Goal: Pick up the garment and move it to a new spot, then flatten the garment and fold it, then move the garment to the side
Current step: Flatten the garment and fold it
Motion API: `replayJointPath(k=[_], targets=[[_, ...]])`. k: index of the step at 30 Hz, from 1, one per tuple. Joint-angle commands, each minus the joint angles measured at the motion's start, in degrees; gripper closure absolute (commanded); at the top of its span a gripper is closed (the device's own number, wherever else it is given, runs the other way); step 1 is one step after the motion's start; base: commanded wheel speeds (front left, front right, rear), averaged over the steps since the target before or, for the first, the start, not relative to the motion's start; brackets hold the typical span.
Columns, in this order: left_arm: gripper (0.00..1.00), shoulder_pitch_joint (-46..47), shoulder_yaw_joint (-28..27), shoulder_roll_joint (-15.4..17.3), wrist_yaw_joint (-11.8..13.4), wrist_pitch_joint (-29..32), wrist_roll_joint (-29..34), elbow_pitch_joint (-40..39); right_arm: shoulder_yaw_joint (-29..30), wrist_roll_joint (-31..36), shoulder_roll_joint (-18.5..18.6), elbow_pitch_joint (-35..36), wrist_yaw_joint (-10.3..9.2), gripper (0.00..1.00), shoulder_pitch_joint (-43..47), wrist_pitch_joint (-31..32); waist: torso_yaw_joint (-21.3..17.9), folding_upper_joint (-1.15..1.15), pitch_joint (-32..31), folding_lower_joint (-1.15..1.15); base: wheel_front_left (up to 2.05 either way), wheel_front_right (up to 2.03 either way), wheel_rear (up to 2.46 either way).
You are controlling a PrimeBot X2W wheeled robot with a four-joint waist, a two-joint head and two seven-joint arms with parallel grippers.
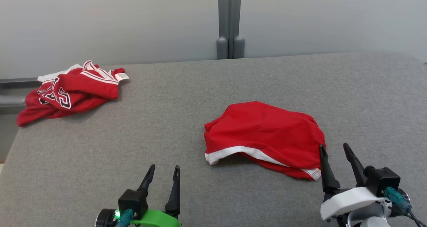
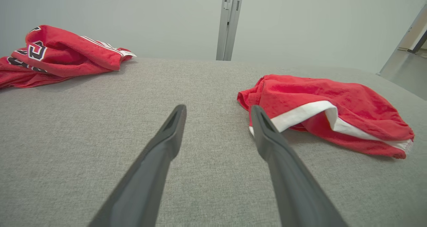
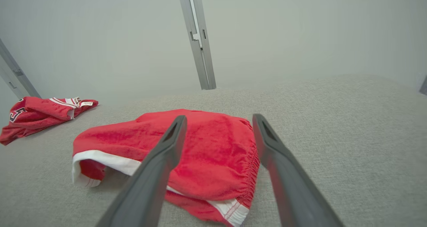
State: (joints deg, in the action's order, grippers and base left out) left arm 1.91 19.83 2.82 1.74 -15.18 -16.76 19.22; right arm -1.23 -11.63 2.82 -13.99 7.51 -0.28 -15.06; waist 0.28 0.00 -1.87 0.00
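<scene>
The garment [image 1: 263,133] is a pair of red shorts with white trim, lying folded and a little rumpled right of centre on the grey padded table [image 1: 186,97]. It also appears in the left wrist view [image 2: 333,93] and the right wrist view [image 3: 213,153]. My right gripper [image 1: 333,147] is open at the garment's near right corner, its fingers holding nothing; the elastic waistband edge is not between its fingers [image 3: 219,117]. Further left, my left gripper [image 1: 164,167] is open near the front edge, apart from the garment [image 2: 218,107].
A second red garment with dark lettering and white stripes [image 1: 70,93] lies crumpled at the far left corner [image 2: 60,53] [image 3: 40,112]. A grey post [image 1: 230,20] stands behind the table against a pale wall. The table's left edge [image 1: 10,147] drops off.
</scene>
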Motion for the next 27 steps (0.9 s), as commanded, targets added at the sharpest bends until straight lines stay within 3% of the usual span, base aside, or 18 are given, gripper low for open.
replayJointPath(k=[1, 9, 27], targets=[[0.0, -0.71, 0.07, 0.14, 0.03, 0.05, -0.25, 0.27, 0.85, 0.49, 0.13, 0.68, -0.04, 0.0, 1.02, -0.19, -0.72, 0.0, -1.29, 0.0, 0.0, 0.0, 0.0], [0.0, -1.38, 0.85, 0.15, -0.1, 0.05, -1.15, 0.6, 4.0, 0.89, 0.13, 1.31, -0.04, 0.0, 2.98, -0.19, 0.0, 0.0, -2.68, 0.0, 0.0, 0.0, 0.0], [0.0, -1.43, 1.12, 0.16, -0.51, 0.05, -1.29, 1.08, 3.21, 1.3, 0.13, 1.48, -0.04, 0.0, 2.2, -0.19, -0.06, 0.0, -1.88, 0.0, 0.0, 0.0, 0.0]])
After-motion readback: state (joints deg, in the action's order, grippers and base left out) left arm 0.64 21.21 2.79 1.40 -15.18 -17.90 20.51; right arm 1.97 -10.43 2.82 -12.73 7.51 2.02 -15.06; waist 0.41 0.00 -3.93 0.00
